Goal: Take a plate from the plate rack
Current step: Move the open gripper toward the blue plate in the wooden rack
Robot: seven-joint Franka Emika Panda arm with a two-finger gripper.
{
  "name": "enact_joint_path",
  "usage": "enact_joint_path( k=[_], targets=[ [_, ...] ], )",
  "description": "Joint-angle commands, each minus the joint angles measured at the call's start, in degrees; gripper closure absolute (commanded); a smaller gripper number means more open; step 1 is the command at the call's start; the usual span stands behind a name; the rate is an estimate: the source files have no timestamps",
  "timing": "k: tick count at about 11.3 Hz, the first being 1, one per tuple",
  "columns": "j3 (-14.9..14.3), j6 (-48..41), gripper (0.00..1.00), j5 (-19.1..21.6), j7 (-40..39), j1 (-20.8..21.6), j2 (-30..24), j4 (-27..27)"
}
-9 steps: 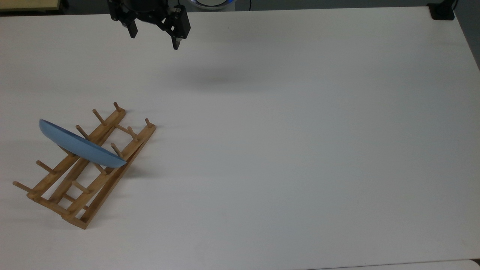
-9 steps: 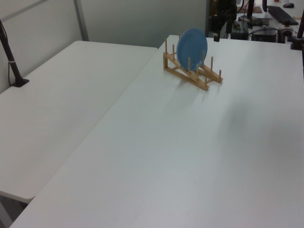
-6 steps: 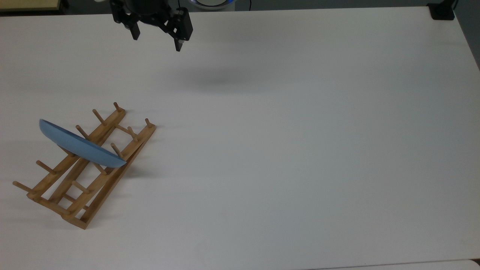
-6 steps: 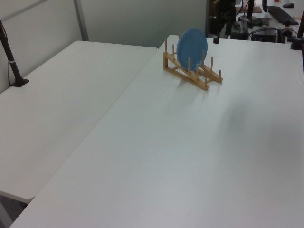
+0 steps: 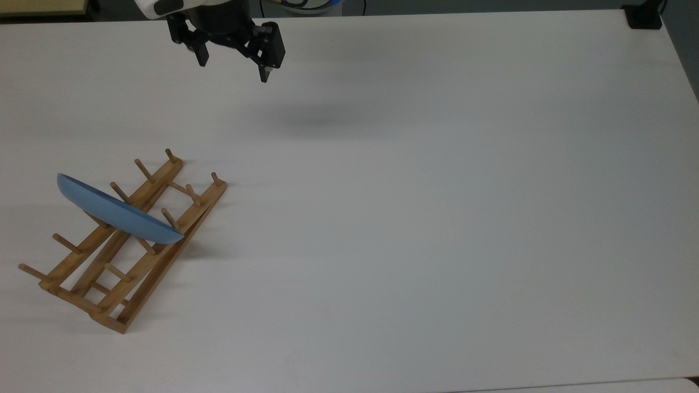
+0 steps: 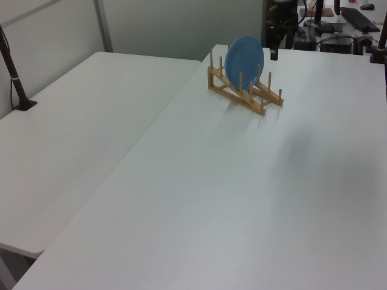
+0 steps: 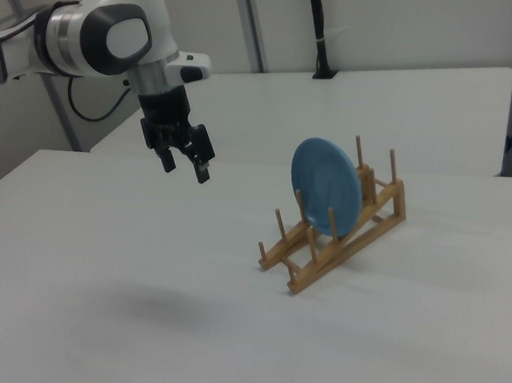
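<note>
A round light-blue plate (image 5: 117, 210) (image 6: 245, 55) (image 7: 327, 186) stands on edge between the pegs of a light-brown wooden plate rack (image 5: 131, 256) (image 6: 242, 95) (image 7: 348, 237) at the top view's left. My gripper (image 5: 234, 68) (image 7: 184, 169) hangs open in the air with nothing between its fingers. It is well away from the rack, near the top view's upper edge, and left of the plate in the right view. In the left view the gripper (image 6: 274, 54) shows just behind the plate's right side.
The white table (image 5: 437, 218) spreads wide to the top view's right. A second white table (image 6: 78, 133) adjoins it at the left view's left. A black post base (image 5: 643, 16) sits at the top view's far right corner.
The gripper has moved a little down and to the right in the top view, towards the table's middle, and stays open. Plate and rack have not moved.
</note>
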Motion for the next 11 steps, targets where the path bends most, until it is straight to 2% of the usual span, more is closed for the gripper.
enact_joint_path(
  k=[1, 6, 9, 11],
  targets=[
    [0.2, -0.3, 0.00, -1.3, -1.2, 0.0, 0.5, -0.3],
    [0.2, 3.4, 0.00, -0.6, -3.7, -0.4, 0.5, -0.3],
    [0.1, 9.8, 0.00, -0.6, -4.4, -1.3, 0.6, -0.5],
    [0.0, 14.2, 0.00, -0.9, -8.8, -1.8, 0.9, -0.3]
  ],
)
